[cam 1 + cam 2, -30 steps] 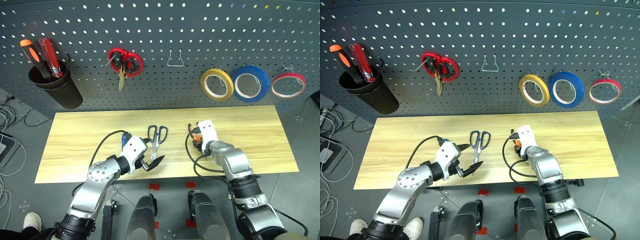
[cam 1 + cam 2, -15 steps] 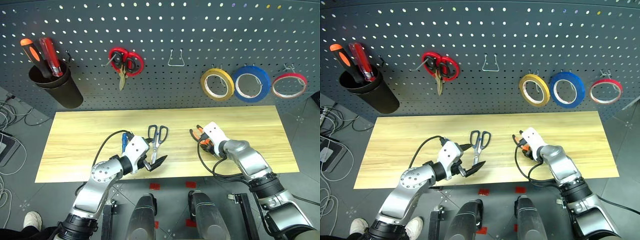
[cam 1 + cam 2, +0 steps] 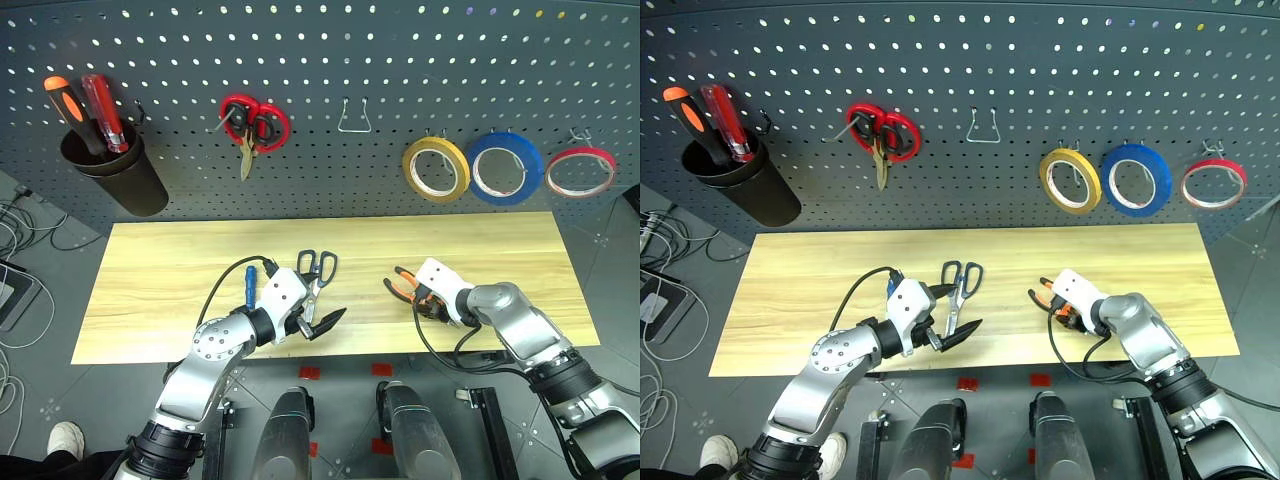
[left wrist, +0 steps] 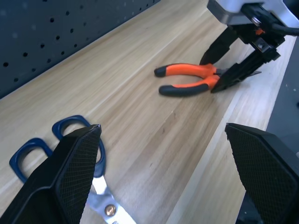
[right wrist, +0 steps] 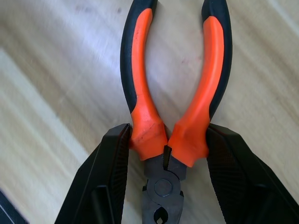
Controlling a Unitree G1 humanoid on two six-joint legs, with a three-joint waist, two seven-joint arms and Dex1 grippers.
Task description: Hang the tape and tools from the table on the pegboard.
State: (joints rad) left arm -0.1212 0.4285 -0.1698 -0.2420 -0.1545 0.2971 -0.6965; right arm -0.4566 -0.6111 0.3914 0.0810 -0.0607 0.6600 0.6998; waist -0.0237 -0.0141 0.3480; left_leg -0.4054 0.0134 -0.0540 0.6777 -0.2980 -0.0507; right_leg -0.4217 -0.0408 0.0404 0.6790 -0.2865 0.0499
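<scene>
Three rolls of tape hang on the dark grey perforated pegboard (image 3: 400, 60): one yellow-tan roll (image 3: 435, 168), one larger blue roll (image 3: 505, 167), one thin red roll (image 3: 579, 171); two pairs of scissors: one red-handled pair (image 3: 250, 126), one dark blue-handled pair (image 3: 315, 272); three screwdrivers: one orange-and-black-handled screwdriver (image 3: 66, 101), one red-handled screwdriver (image 3: 103, 110), one small blue-handled screwdriver (image 3: 250, 284); one pair of orange-and-black-handled long-nose pliers (image 3: 408, 289); one black cup (image 3: 118, 175); one empty wire hook (image 3: 353, 116); one light wooden plank table (image 3: 160, 270).

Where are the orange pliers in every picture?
Left eye view: pliers right of centre on the table.
Right eye view: same spot.
Left wrist view: lying ahead.
Right wrist view: between the right gripper's fingers.
Shared landmark: the dark-handled scissors.
</scene>
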